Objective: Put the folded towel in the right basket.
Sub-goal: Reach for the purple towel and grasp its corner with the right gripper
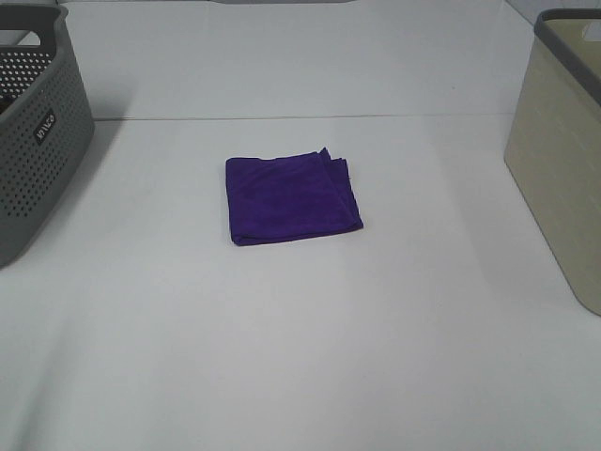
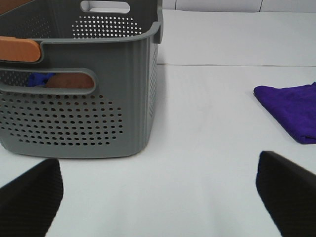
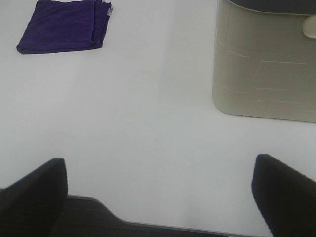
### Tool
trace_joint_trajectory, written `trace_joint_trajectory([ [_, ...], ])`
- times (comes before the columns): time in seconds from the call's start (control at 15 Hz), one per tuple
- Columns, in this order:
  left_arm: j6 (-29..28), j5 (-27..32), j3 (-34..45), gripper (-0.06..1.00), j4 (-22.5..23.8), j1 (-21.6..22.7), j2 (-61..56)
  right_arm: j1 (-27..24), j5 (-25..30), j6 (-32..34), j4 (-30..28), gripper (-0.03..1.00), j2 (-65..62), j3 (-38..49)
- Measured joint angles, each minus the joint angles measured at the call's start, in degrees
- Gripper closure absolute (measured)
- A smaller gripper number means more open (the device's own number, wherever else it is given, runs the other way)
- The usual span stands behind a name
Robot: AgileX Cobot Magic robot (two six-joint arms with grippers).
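Right tool [image 3: 159,190], jaws spread, sits well apart from folded towel [image 3: 61,25].

A plain staged workbench, more lab than home: a smooth white table [image 1: 300,357] meets another white surface [image 1: 300,56] behind it along a thin seam. Laundry props sit on the table: a grey perforated basket [image 1: 38,160] at the left edge, a beige basket [image 1: 559,169] at the right edge, and a folded purple towel [image 1: 291,197] between them.
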Motion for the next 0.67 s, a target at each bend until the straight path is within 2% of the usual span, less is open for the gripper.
trace_joint_trajectory([
  [0.67, 0.0, 0.0, 0.0, -0.05, 0.0, 0.0, 0.0, 0.0, 0.0, 0.0, -0.1, -0.01, 0.0, 0.0],
])
